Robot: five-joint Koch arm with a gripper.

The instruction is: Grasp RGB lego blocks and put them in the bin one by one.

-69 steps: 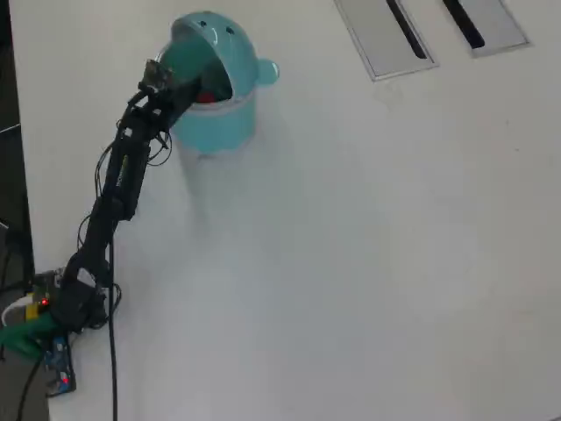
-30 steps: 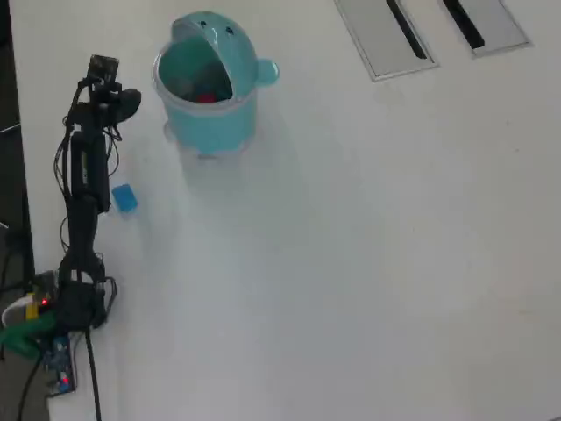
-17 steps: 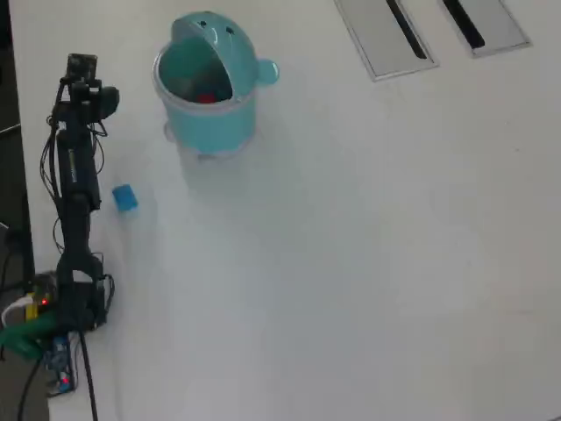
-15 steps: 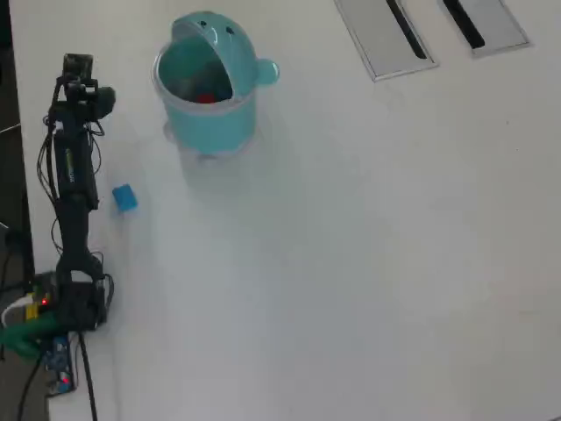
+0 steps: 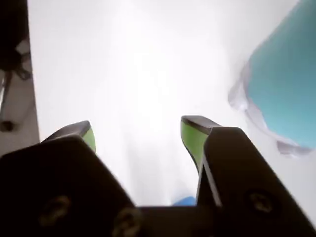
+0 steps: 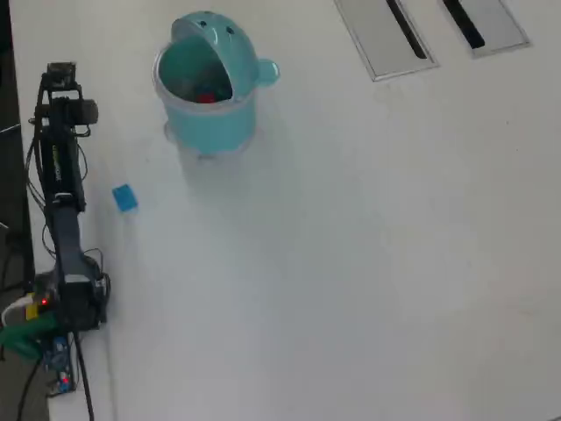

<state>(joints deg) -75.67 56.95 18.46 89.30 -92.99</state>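
Red block (image 6: 206,97) visible inside bin (image 6: 210,123), upper left of overhead view. Blue block (image 6: 124,198) on counter (image 6: 351,246), left, unpicked. Yellow-green block unseen. Gripper (image 5: 138,136) jaws spread, empty.

In the overhead view the bin (image 6: 210,96) stands toward the table's (image 6: 351,263) upper left, one block inside it (image 6: 205,97). Another block (image 6: 124,198) lies below-left of the bin (well apart), just right of the arm (image 6: 60,175).

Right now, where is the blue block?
In the overhead view the blue block lies on the white table, lower left of the bin, just right of the arm.
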